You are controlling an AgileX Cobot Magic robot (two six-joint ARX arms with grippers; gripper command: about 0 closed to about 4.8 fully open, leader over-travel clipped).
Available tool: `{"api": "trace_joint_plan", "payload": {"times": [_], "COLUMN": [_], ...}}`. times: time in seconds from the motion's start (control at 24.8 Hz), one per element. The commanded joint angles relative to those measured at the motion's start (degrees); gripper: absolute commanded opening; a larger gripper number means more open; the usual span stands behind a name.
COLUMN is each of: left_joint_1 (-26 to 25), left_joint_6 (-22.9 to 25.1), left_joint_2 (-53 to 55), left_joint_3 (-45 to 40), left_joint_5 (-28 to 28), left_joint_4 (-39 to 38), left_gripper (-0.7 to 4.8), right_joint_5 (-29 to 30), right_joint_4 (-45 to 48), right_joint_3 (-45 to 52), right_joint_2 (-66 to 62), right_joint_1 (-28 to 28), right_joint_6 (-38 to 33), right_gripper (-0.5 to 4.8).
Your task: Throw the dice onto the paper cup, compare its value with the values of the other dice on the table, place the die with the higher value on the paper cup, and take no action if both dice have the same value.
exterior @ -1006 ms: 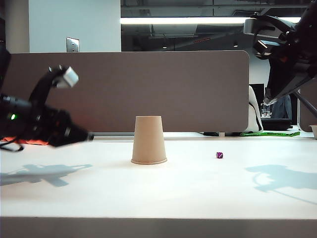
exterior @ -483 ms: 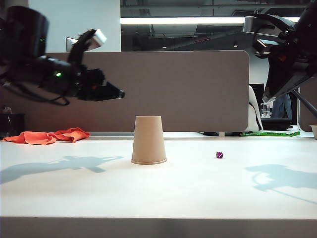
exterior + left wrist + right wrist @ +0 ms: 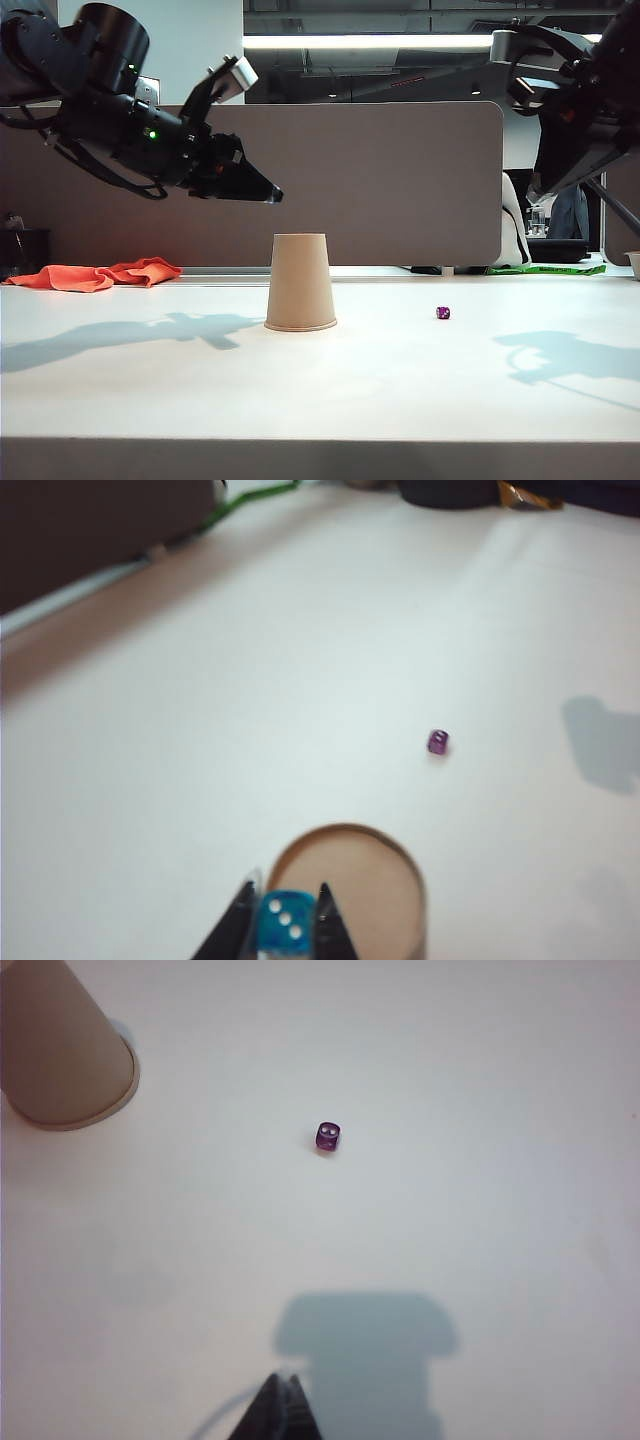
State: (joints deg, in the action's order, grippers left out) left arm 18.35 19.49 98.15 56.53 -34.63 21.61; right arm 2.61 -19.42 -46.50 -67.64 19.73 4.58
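The tan paper cup [image 3: 300, 282] stands upside down on the white table [image 3: 400, 390], its flat base [image 3: 350, 875] uppermost. My left gripper [image 3: 272, 196] hangs in the air just up and left of the cup's top. It is shut on the bright blue dice [image 3: 284, 920], which shows three pale pips. The dark purple other dice [image 3: 443, 313] lies on the table to the right of the cup, also seen as a purple cube [image 3: 329, 1137] with two pips showing. My right gripper [image 3: 281, 1385] is shut and empty, high above the table's right side.
An orange cloth [image 3: 100, 272] lies at the back left of the table. A brown partition [image 3: 380, 180] runs along the table's far edge. A green strip [image 3: 545, 269] lies at the back right.
My left arm has risen from low at the left and swung right, bringing the blue dice up next to the cup's top. The right arm has kept still.
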Motion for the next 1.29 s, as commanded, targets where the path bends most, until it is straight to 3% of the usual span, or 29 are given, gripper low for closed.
{"api": "trace_joint_plan", "payload": {"times": [0.04, 0.2, 0.68, 0.76, 0.81, 0.85, 0.89, 1.29], "left_joint_1": [1.2, 3.0, 4.3, 4.3, 4.3, 4.3, 4.3, 4.3], "left_joint_6": [2.3, 5.6, 5.6, 5.6, 5.6, 5.6, 5.6, 5.5], "left_joint_2": [-0.1, 0.0, 3.1, 3.3, 3.4, 3.4, 3.4, 3.4], "left_joint_3": [1.0, 2.1, 4.6, 4.6, 4.6, 4.6, 4.6, 4.7], "left_joint_5": [-0.8, 0.4, 1.6, 4.0, 4.2, 4.2, 4.2, 7.1], "left_joint_4": [-3.5, -4.4, -7.0, -7.0, -7.0, -7.2, -7.2, -7.2], "left_gripper": [0.21, 0.21, 0.24, 0.27, 0.37, 0.94, 1.09, 1.31], "right_joint_5": [0.1, 0.1, 0.1, 0.1, 0.1, 0.1, 0.1, 0.1], "right_joint_4": [1.5, 1.5, 1.2, 1.2, 1.2, 1.2, 1.2, 1.2], "right_joint_3": [-0.3, -0.3, -0.3, -0.3, -0.3, -0.3, -0.3, -0.3], "right_joint_2": [0.0, 0.0, 0.0, 0.0, 0.0, 0.0, 0.0, 0.0], "right_joint_1": [0.1, 0.1, 0.1, 0.1, 0.1, 0.1, 0.1, 0.1], "right_joint_6": [0.2, 0.2, 0.2, 0.2, 0.2, 0.2, 0.2, 0.2], "right_gripper": [-0.01, -0.01, -0.01, -0.01, -0.01, -0.01, -0.01, -0.01]}}
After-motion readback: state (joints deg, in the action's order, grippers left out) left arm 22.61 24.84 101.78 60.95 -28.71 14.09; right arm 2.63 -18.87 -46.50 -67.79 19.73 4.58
